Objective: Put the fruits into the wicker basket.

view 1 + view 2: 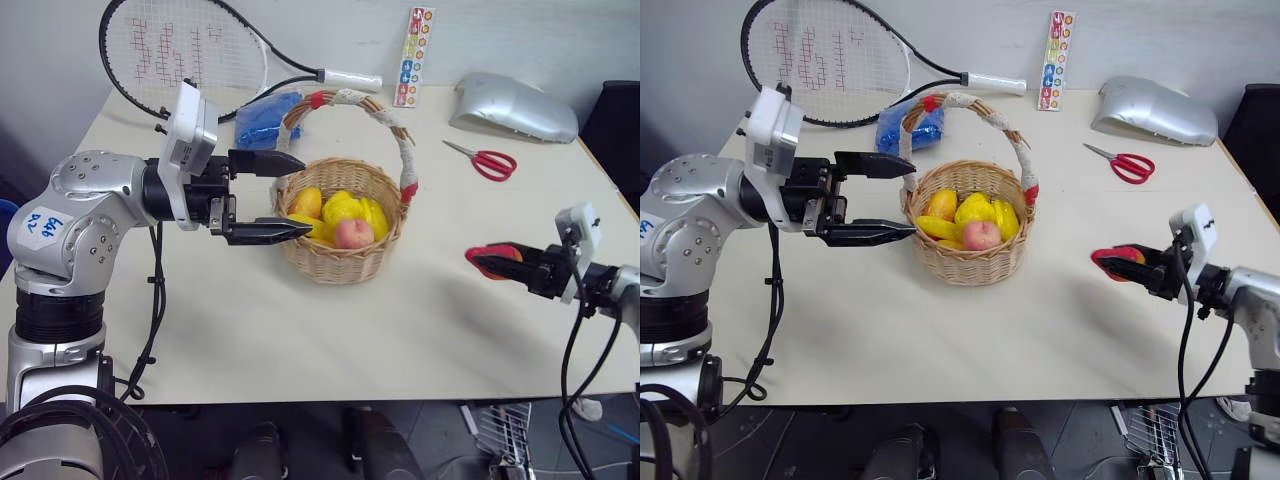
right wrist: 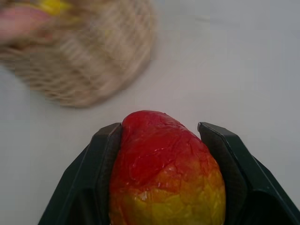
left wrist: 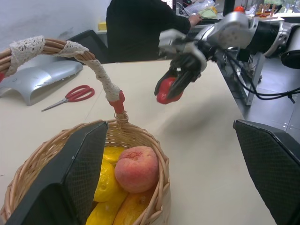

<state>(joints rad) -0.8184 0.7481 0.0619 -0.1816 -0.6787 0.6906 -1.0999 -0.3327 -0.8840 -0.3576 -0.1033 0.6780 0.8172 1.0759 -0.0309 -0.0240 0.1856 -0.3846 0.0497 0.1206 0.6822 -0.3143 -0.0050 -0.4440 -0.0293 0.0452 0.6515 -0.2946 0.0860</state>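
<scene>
mango (image 2: 164, 173): red top, yellow lower part, clamped between the right gripper's (image 1: 500, 262) fingers, in the air above the surface, well to the right of the basket
wicker basket (image 1: 345, 262): upright near the middle of the surface (image 1: 300, 340), arched handle wrapped in whitish cloth with red bands
fruits in basket: peach (image 1: 353, 233) on top toward the front, yellow lemon-like pieces (image 1: 345, 210) behind it, an orange-yellow one (image 1: 306, 203) at the left; exact count hard to tell, they overlap
right fingers: shut on the mango, one on each side; the tip of the fruit pokes out in front toward the basket
left gripper (image 1: 275, 195): level, pointing at the basket's left rim, fingers wide apart, holding nothing; one finger near the handle base, the other just beside the rim; touching or not, cannot tell
progress: most of the job looks done; peach and lemon are in, mango is picked up but not yet delivered
left to do: carry the mango over the rim, clear the handle arch, release; no other loose fruit on the surface
risk: handle arch and left fingers both crowd the basket opening, approach from the right front looks the freest
clutter: tennis racket (image 1: 185, 50) at the far left, blue bag (image 1: 265, 120) behind the basket, red scissors (image 1: 485, 160), silver shell (image 1: 515, 108), sticker strip (image 1: 414, 57) at the back
background: a person in dark clothes beyond the surface's far end, in the left wrist view
</scene>
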